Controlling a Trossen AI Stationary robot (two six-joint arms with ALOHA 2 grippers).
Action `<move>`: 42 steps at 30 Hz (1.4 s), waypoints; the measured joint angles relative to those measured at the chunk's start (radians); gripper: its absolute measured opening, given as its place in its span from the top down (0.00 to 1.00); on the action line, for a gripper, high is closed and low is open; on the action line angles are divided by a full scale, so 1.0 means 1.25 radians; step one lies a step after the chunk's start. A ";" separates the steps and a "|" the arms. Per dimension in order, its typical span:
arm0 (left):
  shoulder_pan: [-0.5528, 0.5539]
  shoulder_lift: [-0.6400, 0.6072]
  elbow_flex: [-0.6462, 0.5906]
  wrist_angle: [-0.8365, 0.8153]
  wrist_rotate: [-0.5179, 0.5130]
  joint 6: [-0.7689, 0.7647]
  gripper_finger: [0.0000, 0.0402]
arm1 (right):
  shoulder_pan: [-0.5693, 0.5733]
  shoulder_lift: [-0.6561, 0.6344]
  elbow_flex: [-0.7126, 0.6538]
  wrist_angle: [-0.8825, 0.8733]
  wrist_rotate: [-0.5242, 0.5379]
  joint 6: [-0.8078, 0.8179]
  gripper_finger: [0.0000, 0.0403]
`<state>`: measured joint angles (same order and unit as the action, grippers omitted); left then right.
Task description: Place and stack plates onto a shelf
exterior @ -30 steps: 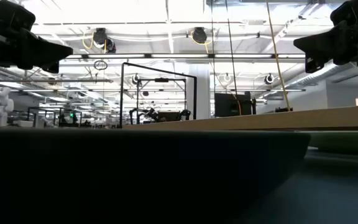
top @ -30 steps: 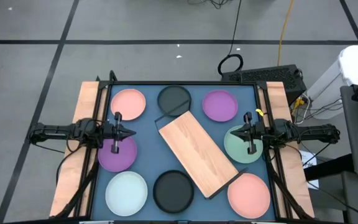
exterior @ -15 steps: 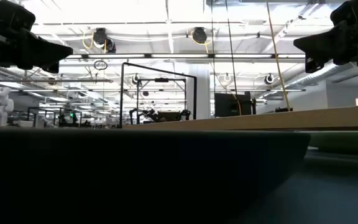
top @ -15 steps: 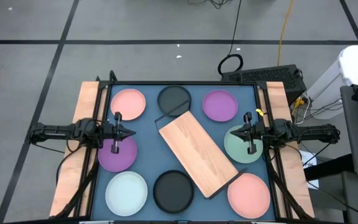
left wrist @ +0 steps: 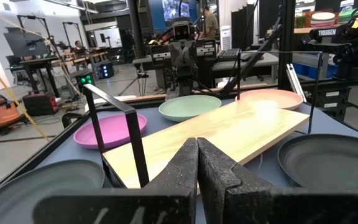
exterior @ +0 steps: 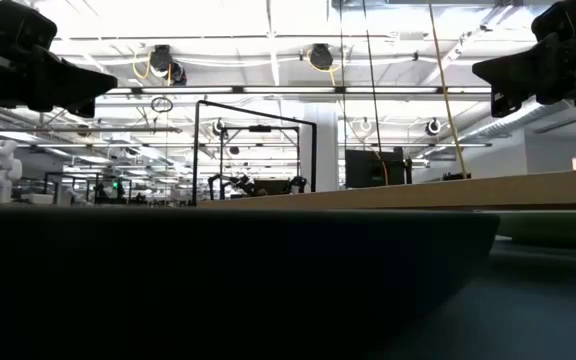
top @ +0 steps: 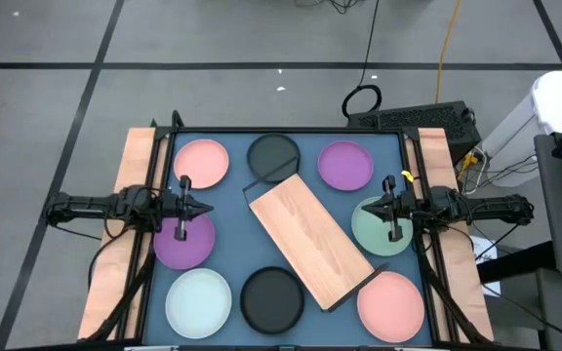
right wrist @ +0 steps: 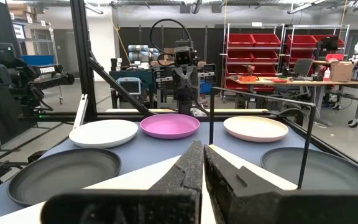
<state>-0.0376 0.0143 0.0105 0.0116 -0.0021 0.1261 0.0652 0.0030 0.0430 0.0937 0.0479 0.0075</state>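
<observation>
High view: shelf (top: 310, 237) lying diagonally mid-tabletop (top: 230, 195), running from 11 to 5 o'clock, nothing on it. Plates ringed around: pink (top: 201, 162) at 10, black (top: 273, 154) at 12, purple (top: 345, 164) at 1, green (top: 374, 230) at 3, second pink (top: 390, 302) at 5, second black (top: 272, 298) at 6, pale blue (top: 198, 300) at 7, second purple (top: 185, 244) at 9. Left tool (top: 206, 208) hovering over that purple one, fingers pinched together, holding nothing. Right tool (top: 369, 208) over the green one, same deal, closed and empty.

Two slim black jointed arms are seen — cables looped along them, rough-textured dark wedge-shaped fingers (left wrist: 197, 180) pressed together at the tips.
</observation>
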 joint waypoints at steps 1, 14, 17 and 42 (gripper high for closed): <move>0.000 0.000 0.000 0.000 0.000 0.000 0.99 | 0.000 0.000 0.000 0.000 0.000 0.000 1.00; 0.000 0.000 0.000 0.000 0.000 0.000 0.99 | 0.000 0.000 0.000 0.000 0.000 0.000 1.00; 0.000 0.000 0.000 0.000 0.000 0.000 0.99 | 0.000 0.000 0.000 0.000 0.000 0.000 1.00; 0.000 0.000 0.000 0.000 0.000 0.000 0.99 | 0.000 0.000 0.000 0.026 0.006 -0.078 1.00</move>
<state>-0.0376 0.0141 0.0108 0.0114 -0.0022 0.1261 0.0650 0.0030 0.0430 0.1263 0.0558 -0.0897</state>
